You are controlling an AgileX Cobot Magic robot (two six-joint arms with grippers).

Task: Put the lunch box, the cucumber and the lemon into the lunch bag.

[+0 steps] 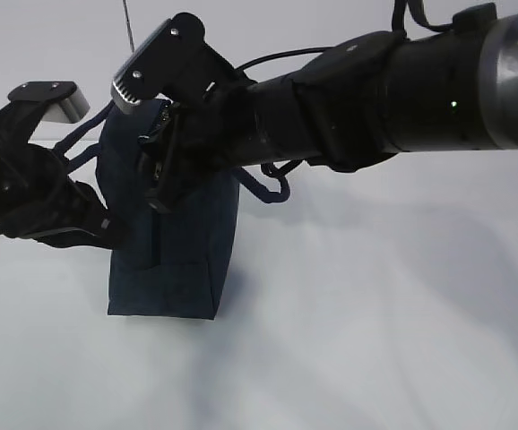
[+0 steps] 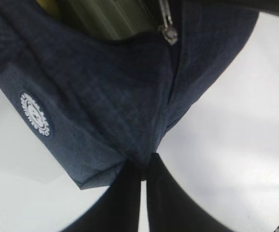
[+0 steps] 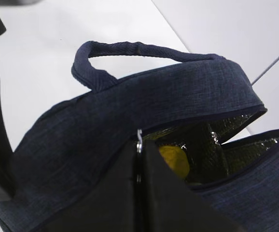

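Note:
The dark navy lunch bag point(image 1: 174, 251) stands upright on the white table. My left gripper point(image 2: 142, 166) is shut on a fold of the bag's side fabric, at the bag's left point(image 1: 107, 228). My right gripper point(image 3: 139, 145) reaches across to the bag's top and is shut on the silver zipper pull point(image 3: 139, 137). The zipper is partly open. Through the gap, the yellow lemon point(image 3: 174, 160) lies inside against the foil lining. The lunch box's ribbed pale green lid point(image 2: 101, 19) shows inside the opening in the left wrist view. The cucumber cannot be made out.
One looped handle point(image 3: 130, 48) arches over the bag's far side, another point(image 1: 272, 188) hangs below my right arm. A white round logo point(image 2: 34, 113) marks the bag's side. White table point(image 1: 375, 313) lies all around the bag.

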